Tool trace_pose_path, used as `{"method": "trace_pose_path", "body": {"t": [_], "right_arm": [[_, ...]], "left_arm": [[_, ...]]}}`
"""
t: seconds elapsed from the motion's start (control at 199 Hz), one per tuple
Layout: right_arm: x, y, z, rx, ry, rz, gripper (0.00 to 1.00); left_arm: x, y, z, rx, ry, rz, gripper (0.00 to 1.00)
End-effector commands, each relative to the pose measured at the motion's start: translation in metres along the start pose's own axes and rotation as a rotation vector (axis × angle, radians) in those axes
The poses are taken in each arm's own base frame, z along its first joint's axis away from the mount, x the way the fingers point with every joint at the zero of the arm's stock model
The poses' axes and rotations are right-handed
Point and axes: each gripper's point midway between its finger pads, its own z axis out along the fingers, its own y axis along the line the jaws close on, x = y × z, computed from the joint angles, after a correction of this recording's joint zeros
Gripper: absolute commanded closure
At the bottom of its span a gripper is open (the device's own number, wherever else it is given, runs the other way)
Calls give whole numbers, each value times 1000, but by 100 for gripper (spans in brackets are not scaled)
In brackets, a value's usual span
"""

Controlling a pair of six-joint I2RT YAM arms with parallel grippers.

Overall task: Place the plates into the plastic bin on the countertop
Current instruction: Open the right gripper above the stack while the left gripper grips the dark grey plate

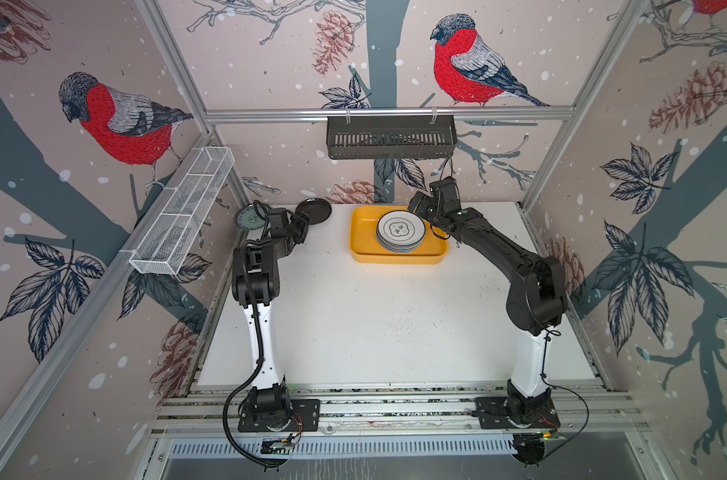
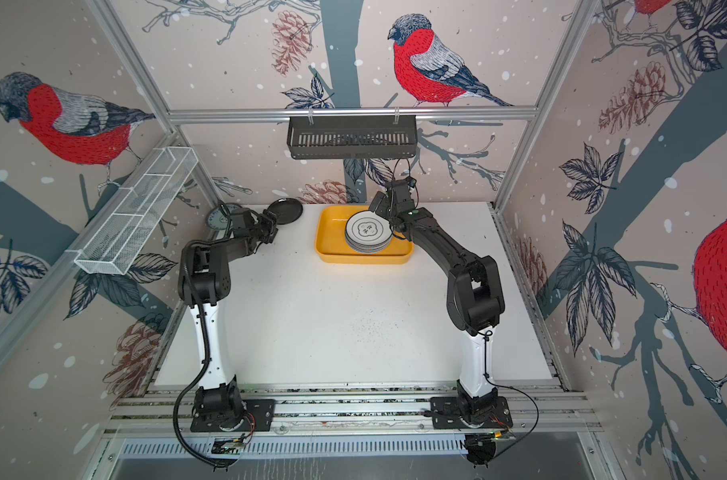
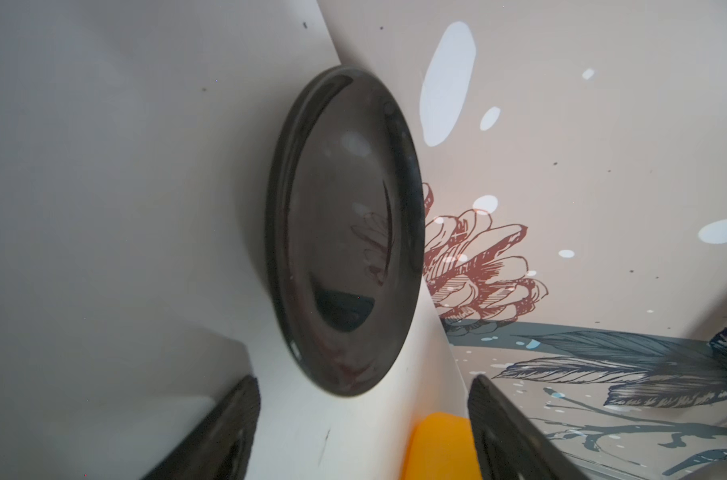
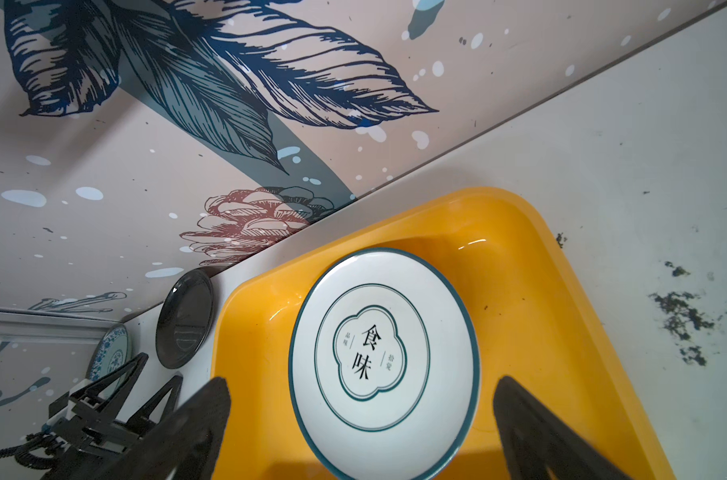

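Already the shallow yellow rectangular plastic bin (image 1: 362,237) holds a stack of round white plates (image 1: 400,232), the top one bearing black characters. Outside it, near the far left corner of the white countertop (image 1: 374,324), sit a small round black plate (image 1: 316,210) and a small grey-blue patterned plate (image 1: 246,219). The left gripper (image 3: 363,380) has its jaws apart just short of the black plate. The right gripper (image 4: 361,381) gapes empty over the stack.

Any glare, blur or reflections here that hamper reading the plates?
Left wrist view: the small black plate mirrors the wallpaper's pine cone. Right wrist view: the top white plate is sharp, characters legible; small highlights on the yellow bin. Both top views: evenly lit, no glare on the countertop.
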Motion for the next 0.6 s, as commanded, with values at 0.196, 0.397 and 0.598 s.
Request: {"method": "trace_pose_path", "body": {"t": [0.196,0.397,0.598], "right_arm": [[-7,-12,-1,51,1,7,1],[-8,-18,0,70,-1,26,0],[-9,-23,-3,90,-12,40,0]], "left_arm": [[1,38,18,-83,-72,-144,30],[0,52,16,-123,-105,-180,57],[2,57,15,-139,-105,-205,87]]}}
